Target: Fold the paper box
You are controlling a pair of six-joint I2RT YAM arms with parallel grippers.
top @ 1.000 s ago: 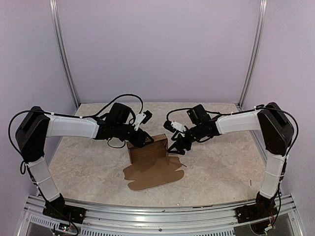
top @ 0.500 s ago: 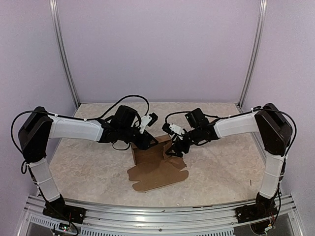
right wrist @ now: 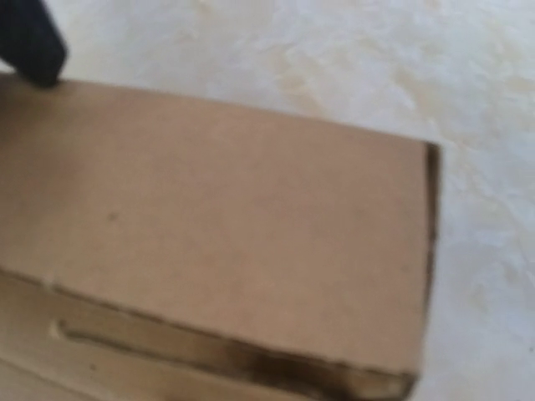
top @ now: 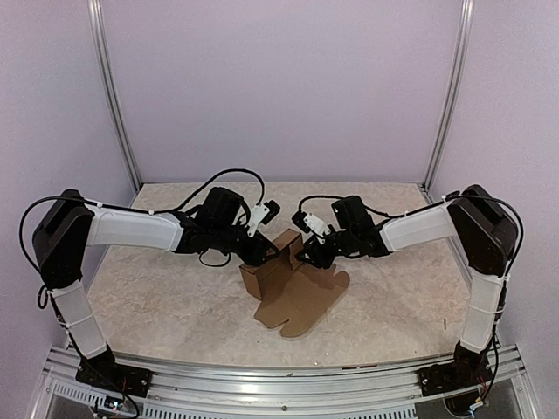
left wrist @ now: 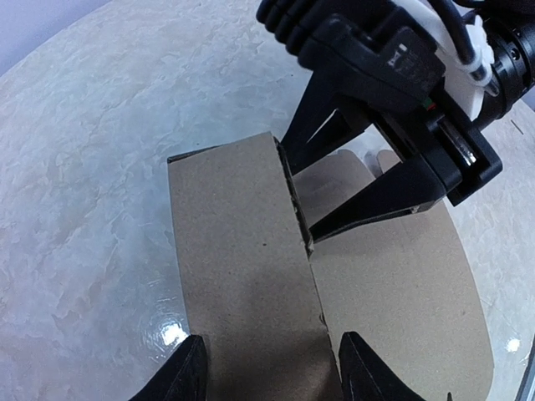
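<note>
The paper box is brown cardboard at mid-table, one part raised and a flat sheet with rounded tabs spread toward the front. In the left wrist view its raised panel runs between both black fingertips of my left gripper, which is part open around it. My left gripper meets the box from the left. My right gripper comes from the right. Its jaws stand apart around the panel's far edge. The right wrist view is filled by blurred cardboard; its own fingers are hidden.
The table is pale marbled stone. Purple walls with metal uprights close the back and sides. An aluminium rail runs along the near edge. A black fingertip shows at the right wrist view's top left corner.
The box has shifted right and turned, its flat sheet now pointing front right. My left gripper moved only slightly right. My right gripper closed in on the box and its jaws narrowed.
</note>
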